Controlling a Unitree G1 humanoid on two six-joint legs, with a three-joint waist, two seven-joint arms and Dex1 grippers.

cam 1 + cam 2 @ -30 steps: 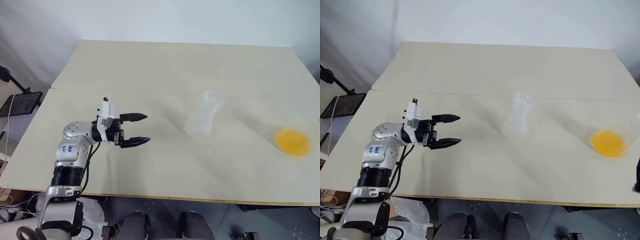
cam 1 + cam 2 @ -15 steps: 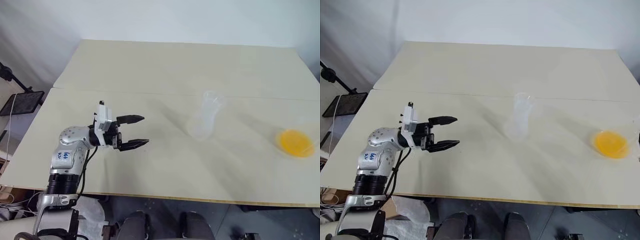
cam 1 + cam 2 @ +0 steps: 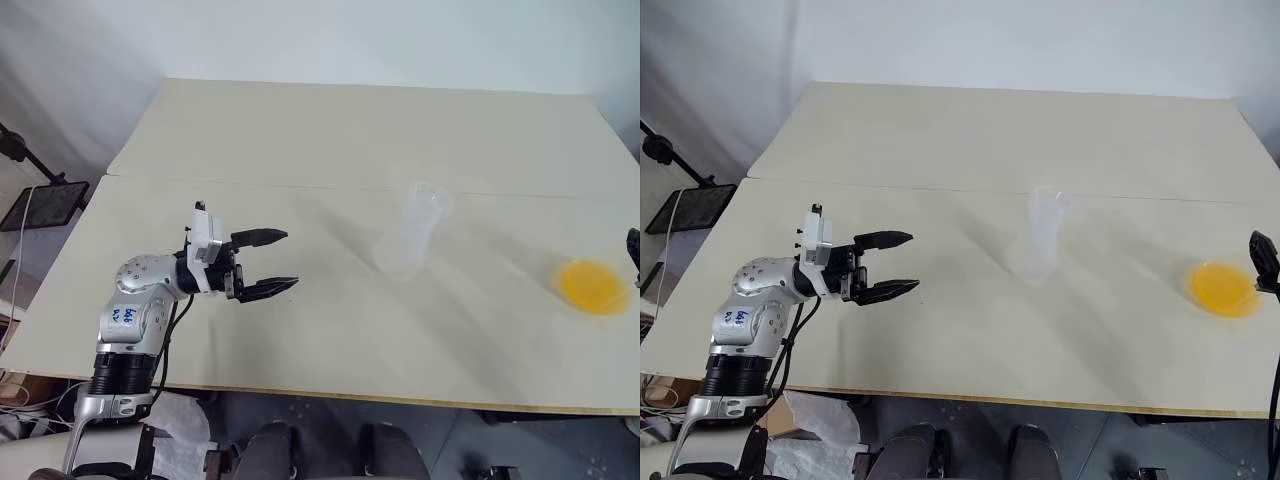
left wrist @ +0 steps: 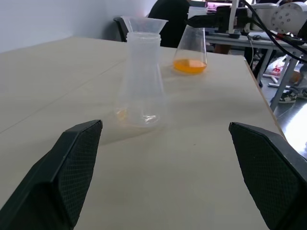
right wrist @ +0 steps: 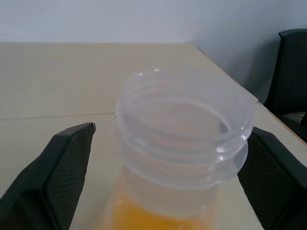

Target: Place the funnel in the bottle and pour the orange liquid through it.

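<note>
Funnel [image 4: 144,23] already sits in bottle [image 4: 141,81], so my R fingers [image 5: 168,158] straddle the orange-liquid flask [image 5: 184,129] neck, part-open, not gripping; L fingers [image 3: 270,263] wide, empty.

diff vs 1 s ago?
The right hand has come into the head views from the right edge, and its fingers now flank the neck of the flask holding the orange liquid, not visibly gripping it. The left hand stays open; the bottle with the funnel has not moved.
</note>
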